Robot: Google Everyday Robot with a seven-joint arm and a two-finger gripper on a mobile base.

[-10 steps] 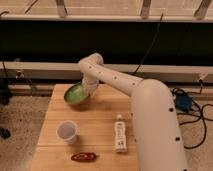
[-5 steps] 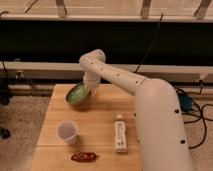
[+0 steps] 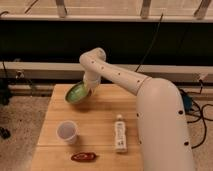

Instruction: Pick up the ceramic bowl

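Observation:
The green ceramic bowl hangs tilted over the far left part of the wooden table, its paler inside turned toward the camera. My gripper is at the bowl's right rim, at the end of the white arm that reaches in from the right. It is shut on the rim and holds the bowl a little above the tabletop. The bowl and wrist hide the fingertips.
A small translucent whitish cup stands at the table's front left. A white tube lies at the middle right. A red packet lies near the front edge. Cables lie on the floor to the right.
The arm's elbow and wrist have risen. The bowl has come up off the table with the gripper and tilted further toward the camera.

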